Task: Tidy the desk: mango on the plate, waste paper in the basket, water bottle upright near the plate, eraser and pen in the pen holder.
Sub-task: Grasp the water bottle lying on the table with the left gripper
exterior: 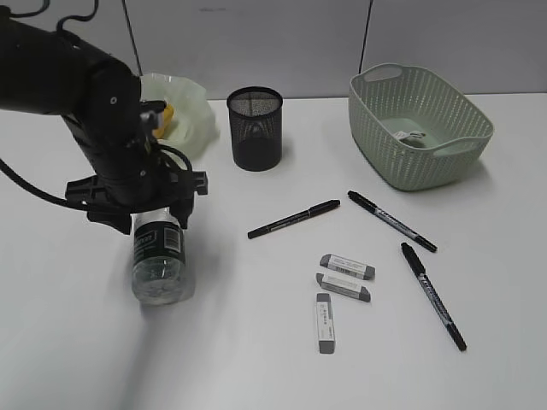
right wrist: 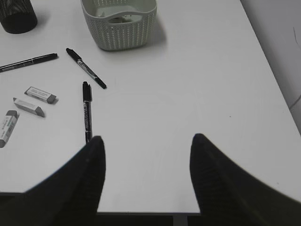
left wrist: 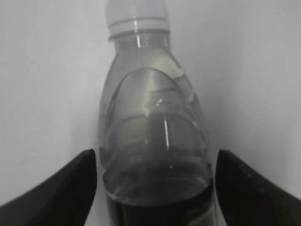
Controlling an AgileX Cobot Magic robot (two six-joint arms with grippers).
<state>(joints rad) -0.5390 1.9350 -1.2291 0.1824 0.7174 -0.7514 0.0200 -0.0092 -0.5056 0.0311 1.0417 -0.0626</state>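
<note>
A pale grey wall (exterior: pixel 282 43) ran across the back; a dark vertical seam (exterior: pixel 366 38) split it right of centre, and another seam (exterior: pixel 132 34) slanted at the left; black cables (exterior: pixel 73 13) looped at the top left; in the right wrist view a thin dark cord (right wrist: pixel 295 37) hung against a grey side wall (right wrist: pixel 282 47).

The exterior camera looks down at a slant across the desk (exterior: pixel 273 359) toward the back wall. The left wrist camera sits very close above the water bottle (left wrist: pixel 153 141). The right wrist camera hangs back over the front edge; it shares the basket (right wrist: pixel 120 28) with the exterior view.
</note>
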